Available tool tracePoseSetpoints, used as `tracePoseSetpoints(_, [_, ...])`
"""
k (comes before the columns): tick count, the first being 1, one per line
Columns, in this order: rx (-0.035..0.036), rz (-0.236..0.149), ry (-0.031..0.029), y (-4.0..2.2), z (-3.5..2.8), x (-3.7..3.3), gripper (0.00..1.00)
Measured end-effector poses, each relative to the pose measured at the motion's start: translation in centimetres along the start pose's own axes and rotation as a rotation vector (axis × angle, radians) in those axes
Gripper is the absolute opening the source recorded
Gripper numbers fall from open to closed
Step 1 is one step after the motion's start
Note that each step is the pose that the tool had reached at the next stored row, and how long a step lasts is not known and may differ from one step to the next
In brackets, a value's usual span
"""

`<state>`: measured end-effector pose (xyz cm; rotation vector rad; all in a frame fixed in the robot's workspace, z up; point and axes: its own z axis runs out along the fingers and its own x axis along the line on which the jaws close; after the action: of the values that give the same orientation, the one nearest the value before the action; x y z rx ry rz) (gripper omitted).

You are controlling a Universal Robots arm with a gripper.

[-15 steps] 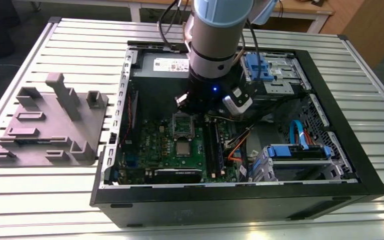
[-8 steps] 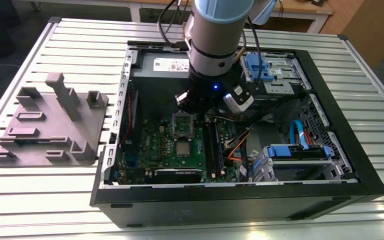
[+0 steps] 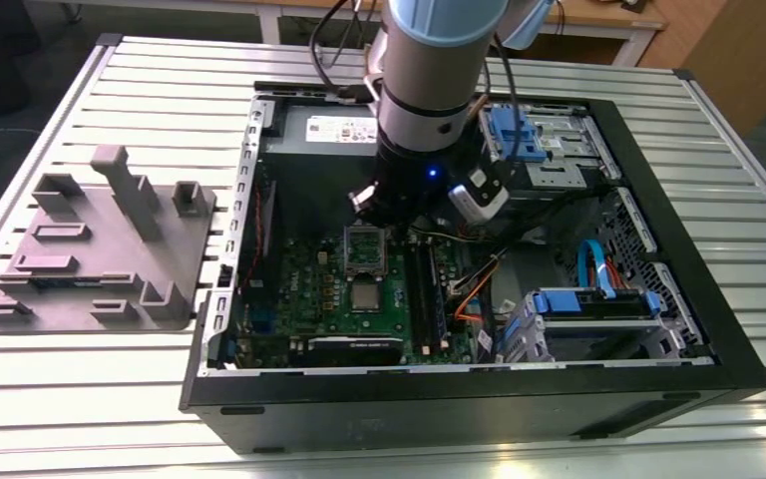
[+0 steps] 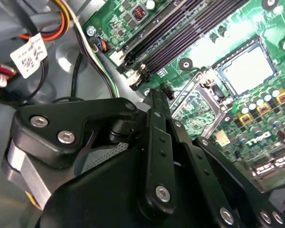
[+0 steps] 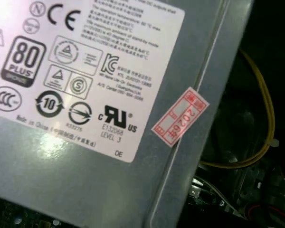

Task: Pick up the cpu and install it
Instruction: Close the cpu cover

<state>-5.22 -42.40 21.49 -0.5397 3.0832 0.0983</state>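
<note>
gripper [image 4: 155, 97] inside computer case [image 3: 490, 409], over motherboard [image 4: 213, 28] | fingers [image 4: 154, 133] closed together, empty | cpu [image 4: 249, 69] seated flat (silver top up) | socket frame [image 4: 199, 102] open, between cpu and fingertips

The slatted metal tabletop [image 3: 157, 90] is pale silver with a pattern of parallel stripes. The moulded plastic tray [image 3: 84, 294] is plain grey, the computer case [image 3: 490, 409] black, the circuit board [image 3: 323, 289] green. The small square cpu [image 4: 249, 70] is pale silver-grey; the pincer [image 4: 154, 102] black.
</note>
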Motion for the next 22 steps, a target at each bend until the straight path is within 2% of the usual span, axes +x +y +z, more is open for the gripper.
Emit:
tracePoseSetpoints(5, [-0.0011, -0.052, 0.0030, -0.02, 0.01, -0.05, 0.10])
tracePoseSetpoints(10, [-0.0013, -0.058, 0.0034, -0.02, 0.01, -0.06, 0.10])
tracePoseSetpoints(18, [-0.0034, -0.162, 0.0096, -0.06, 0.00, -0.16, 0.10])
tracePoseSetpoints(22, [-0.0035, -0.166, 0.0100, -0.06, 0.00, -0.16, 0.10])
